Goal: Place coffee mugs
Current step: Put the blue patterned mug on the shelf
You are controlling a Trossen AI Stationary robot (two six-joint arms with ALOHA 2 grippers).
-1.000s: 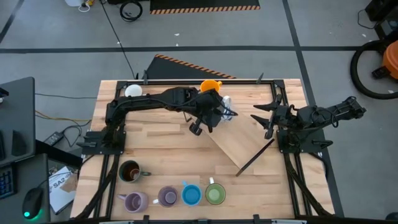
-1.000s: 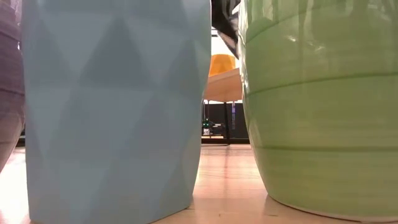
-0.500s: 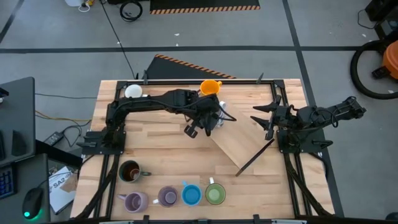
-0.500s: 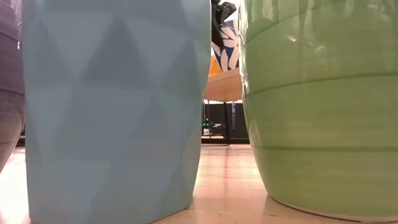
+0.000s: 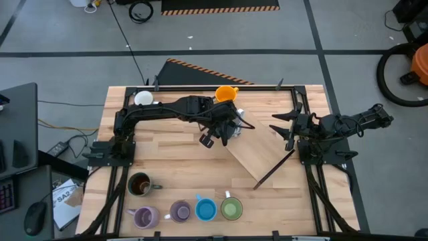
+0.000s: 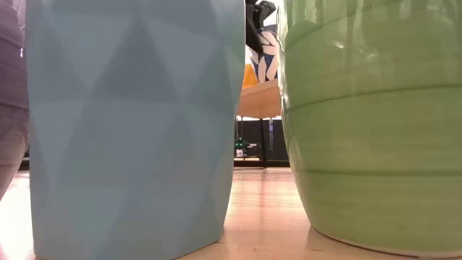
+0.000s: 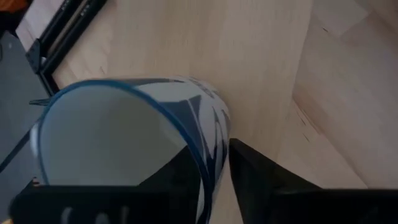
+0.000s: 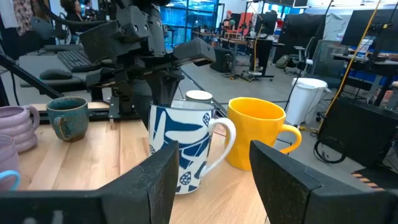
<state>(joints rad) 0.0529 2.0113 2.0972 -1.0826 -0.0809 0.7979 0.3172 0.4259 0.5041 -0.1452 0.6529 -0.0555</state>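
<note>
Wooden table [image 5: 167, 161], high view: dark brown mug [image 5: 139, 185], two purple, blue, green sit in front row; orange mug [image 5: 226, 94] and a white one wait at back. L wrist view: my left gripper [image 7: 214, 171] straddles patterned mug [image 7: 124, 143] rim, grip unclear. R wrist view: right gripper [image 8: 214, 177] apart, idle. Roughly three left, I'd say.

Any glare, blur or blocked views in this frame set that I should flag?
Low view: the blue mug and green mug fill the picture and block most of the table, with glare streaks on the green glaze. Left wrist view: the white-and-blue mug sits close and soft. Right wrist view: the right tool fingers block the bottom of the picture.
</note>
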